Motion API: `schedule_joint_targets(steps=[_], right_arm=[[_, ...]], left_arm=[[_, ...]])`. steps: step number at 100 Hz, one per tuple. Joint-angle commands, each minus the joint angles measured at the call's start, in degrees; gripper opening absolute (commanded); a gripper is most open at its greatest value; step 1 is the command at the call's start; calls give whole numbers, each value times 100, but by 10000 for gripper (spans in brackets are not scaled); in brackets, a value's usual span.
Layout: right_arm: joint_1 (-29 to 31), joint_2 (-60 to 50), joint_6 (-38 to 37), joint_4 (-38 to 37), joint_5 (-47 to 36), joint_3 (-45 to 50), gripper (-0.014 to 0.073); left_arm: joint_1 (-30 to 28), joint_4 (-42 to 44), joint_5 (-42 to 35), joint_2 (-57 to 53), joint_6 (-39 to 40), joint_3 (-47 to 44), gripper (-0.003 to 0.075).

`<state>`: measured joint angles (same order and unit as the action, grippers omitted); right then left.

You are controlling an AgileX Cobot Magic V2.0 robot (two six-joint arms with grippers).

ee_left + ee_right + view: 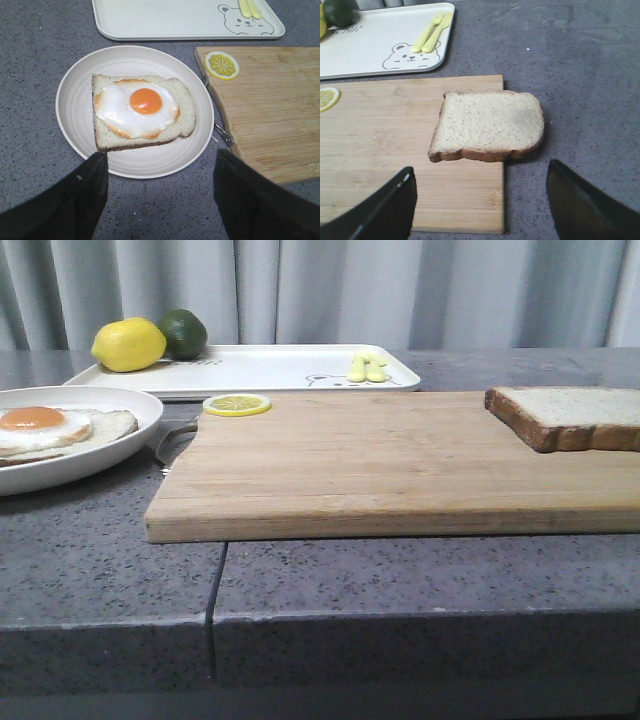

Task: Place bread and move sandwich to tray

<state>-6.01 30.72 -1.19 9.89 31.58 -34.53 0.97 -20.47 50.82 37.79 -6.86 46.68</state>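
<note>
From my remote station, I am watching the left gripper [160,192] hovering partly open and holding nothing above the white plate [120,440] at the table's left, where the open-faced sandwich [142,112], a fried egg on one pale slice, is lying. Behind it, the tray [270,370] is carrying a lemon [128,344], an avocado [183,332] and yellow cutlery [365,367]. At centre, the wooden cutting board [390,465] is bearing a lemon slice [237,404] at its far left corner. At right, the bread [487,125] is lying flat, overhanging the board's right edge, while my right gripper [480,200] is hanging above it, jaws spread wide and empty.
</note>
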Motion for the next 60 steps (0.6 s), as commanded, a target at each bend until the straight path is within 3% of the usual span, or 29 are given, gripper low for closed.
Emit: schedule_joint_targets(steps=[1,28,46,60], right_arm=[[71,68,401,397,-534,-220,540],[1282,575,2320,2491,-537,-220,540],[1560,1111,3534,4173,-575,-220,540],[1999,1578,4079,4900,-471,-213,540]], left_arm=[[-5,-123,-355,37,0,202,418],[-5,-123,-355,37,0,202,418],[-5,-123,-355,37,0,202,418],[-5,-123,-355,37,0,202,418]])
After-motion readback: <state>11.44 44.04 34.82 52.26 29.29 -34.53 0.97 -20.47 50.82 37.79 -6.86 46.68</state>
